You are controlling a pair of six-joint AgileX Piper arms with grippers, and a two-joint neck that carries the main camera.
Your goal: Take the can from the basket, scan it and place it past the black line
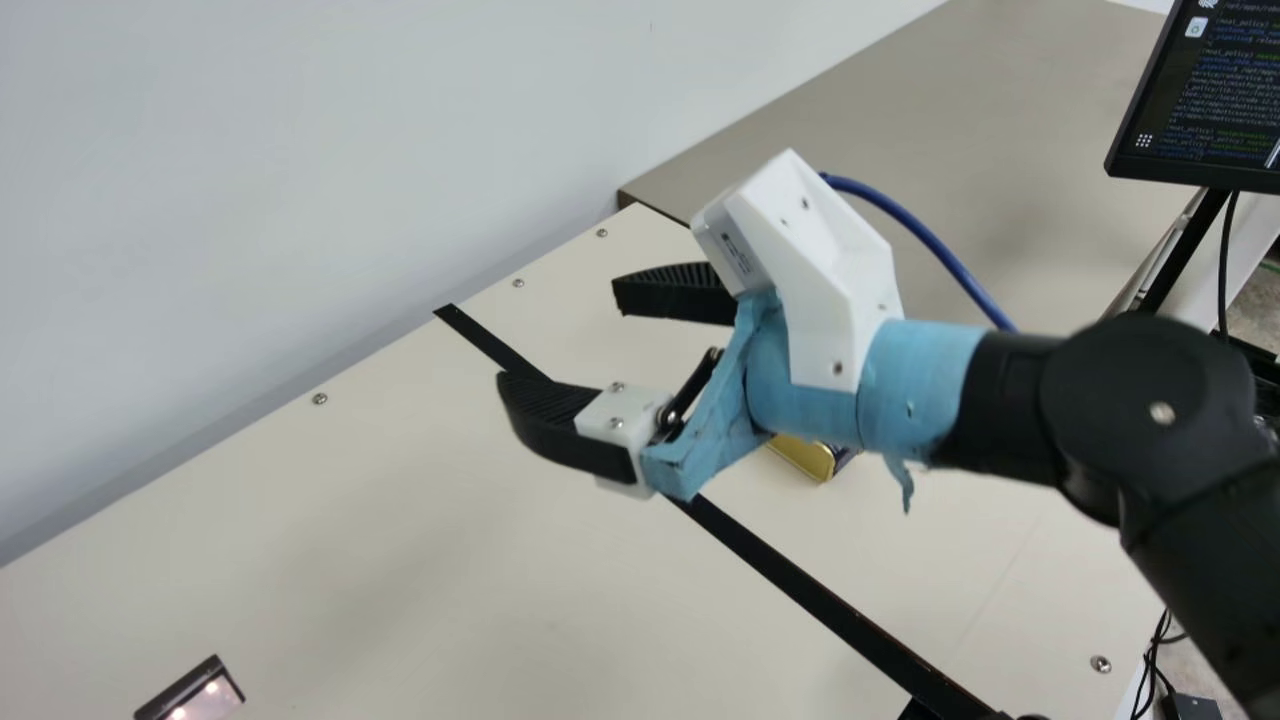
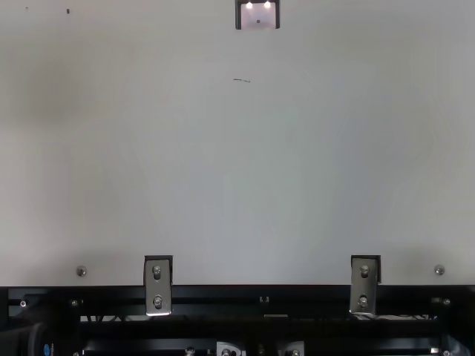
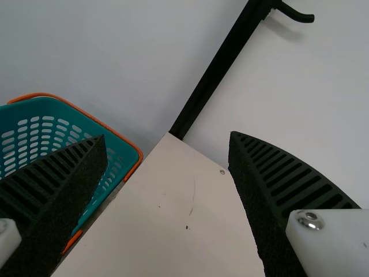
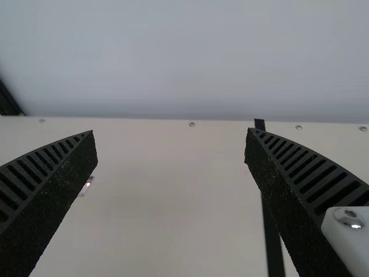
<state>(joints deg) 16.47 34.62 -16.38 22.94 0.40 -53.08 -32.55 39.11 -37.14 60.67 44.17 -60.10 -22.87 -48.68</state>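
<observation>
My right gripper [image 1: 560,338] stands open above the table in the main view, over the black line [image 1: 800,590]. Behind its wrist a gold and dark object, likely the can [image 1: 803,456], rests on the table right of that line, mostly hidden by the arm. Between the ribbed fingers of the right gripper [image 4: 170,133] nothing is held; the black line [image 4: 271,242] runs behind one finger. The scanner [image 2: 258,16] lies lit at the top view's upper edge. My left gripper [image 3: 167,137] is open and holds nothing, with the teal, orange-rimmed basket [image 3: 118,161] beyond one finger.
The cream table [image 1: 420,520] meets a pale wall. A grey-brown surface [image 1: 960,130] and a monitor [image 1: 1210,95] stand beyond its right end. Near the basket, a black post [image 3: 213,75] rises by the table corner. Metal brackets [image 2: 157,285] line the front edge.
</observation>
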